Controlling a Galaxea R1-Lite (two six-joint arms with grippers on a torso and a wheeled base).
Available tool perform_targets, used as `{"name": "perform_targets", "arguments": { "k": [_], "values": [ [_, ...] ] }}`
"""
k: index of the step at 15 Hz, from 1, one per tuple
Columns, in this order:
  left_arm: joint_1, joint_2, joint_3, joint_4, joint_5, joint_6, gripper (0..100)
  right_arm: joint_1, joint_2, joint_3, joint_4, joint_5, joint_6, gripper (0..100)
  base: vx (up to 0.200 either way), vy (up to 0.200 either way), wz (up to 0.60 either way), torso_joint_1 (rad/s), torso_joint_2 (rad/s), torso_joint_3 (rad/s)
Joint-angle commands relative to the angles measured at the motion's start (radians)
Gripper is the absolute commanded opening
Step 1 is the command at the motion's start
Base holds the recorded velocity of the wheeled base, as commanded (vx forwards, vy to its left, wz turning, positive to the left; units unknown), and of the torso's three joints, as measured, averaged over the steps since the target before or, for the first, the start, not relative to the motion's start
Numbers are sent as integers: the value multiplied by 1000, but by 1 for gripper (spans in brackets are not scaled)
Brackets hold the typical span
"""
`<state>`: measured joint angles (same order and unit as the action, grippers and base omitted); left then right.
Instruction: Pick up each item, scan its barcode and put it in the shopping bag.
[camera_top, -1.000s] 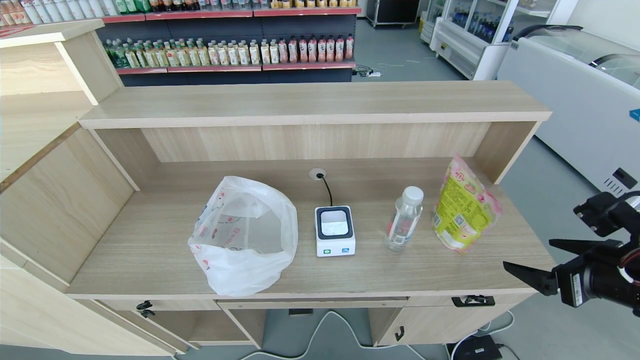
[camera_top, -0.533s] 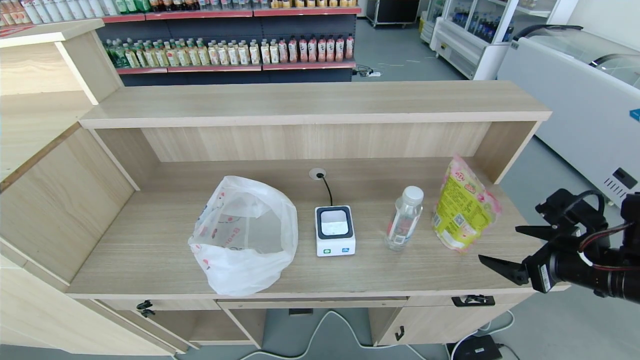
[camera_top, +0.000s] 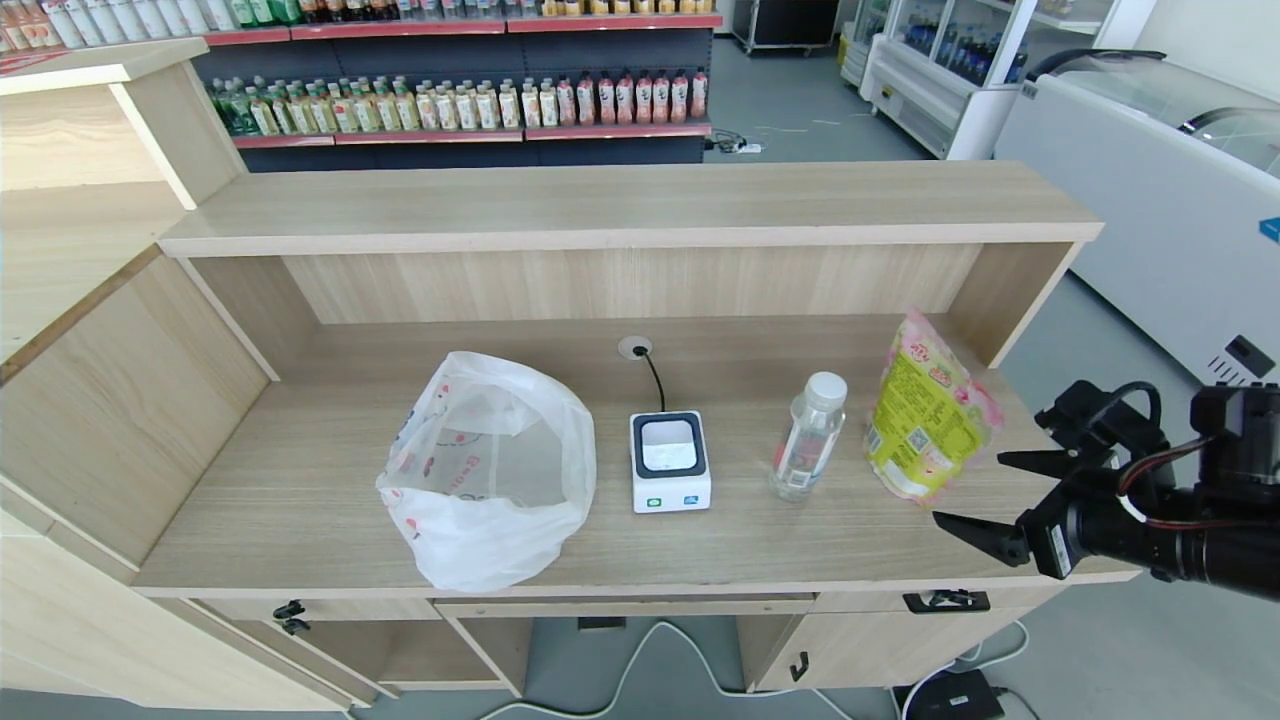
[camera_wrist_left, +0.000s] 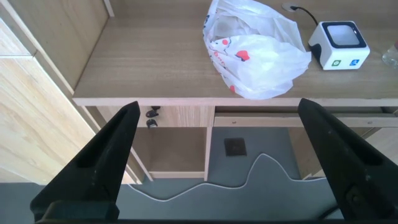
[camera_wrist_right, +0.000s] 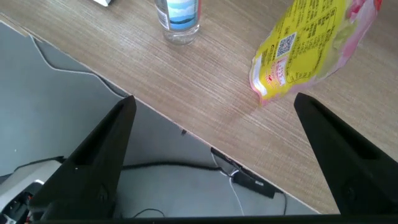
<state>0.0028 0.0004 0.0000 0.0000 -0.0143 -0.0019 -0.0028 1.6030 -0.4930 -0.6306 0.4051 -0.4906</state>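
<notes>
Head view: we note the right arm cut off at the frame edge, held level at the front right corner of the counter (camera_top: 300, 500); right gripper (camera_top: 968, 488) spread wide, empty, near the snack pouch (camera_top: 930, 420); water bottle (camera_top: 808, 440), scanner (camera_top: 670, 460) and shopping bag (camera_top: 490, 470) stand in a row.
Left wrist view: left gripper (camera_wrist_left: 219, 104) agape, high before the counter; bottle clipped.
Right wrist view: pouch and bottle tops cropped.

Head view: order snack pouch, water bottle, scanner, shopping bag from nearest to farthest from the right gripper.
1. snack pouch, right end of counter, by the right gripper
2. water bottle, left of the pouch
3. scanner, middle
4. shopping bag, left side
</notes>
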Motion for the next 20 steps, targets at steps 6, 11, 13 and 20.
{"name": "perform_targets", "arguments": {
  "k": [6, 11, 13, 20],
  "values": [
    [0, 0, 0, 0, -1, -1, 100, 21, 117, -15, -130, 26, 12, 100, 0, 0, 0, 0, 0, 0],
    [0, 0, 0, 0, -1, -1, 100, 24, 183, -24, -195, 86, 14, 100, 0, 0, 0, 0, 0, 0],
    [0, 0, 0, 0, -1, -1, 100, 32, 210, -38, -224, 86, 14, 100, 0, 0, 0, 0, 0, 0],
    [0, 0, 0, 0, 0, -1, 100, 72, 267, -88, -297, 101, 57, 100, 0, 0, 0, 0, 0, 0]
  ]
}}
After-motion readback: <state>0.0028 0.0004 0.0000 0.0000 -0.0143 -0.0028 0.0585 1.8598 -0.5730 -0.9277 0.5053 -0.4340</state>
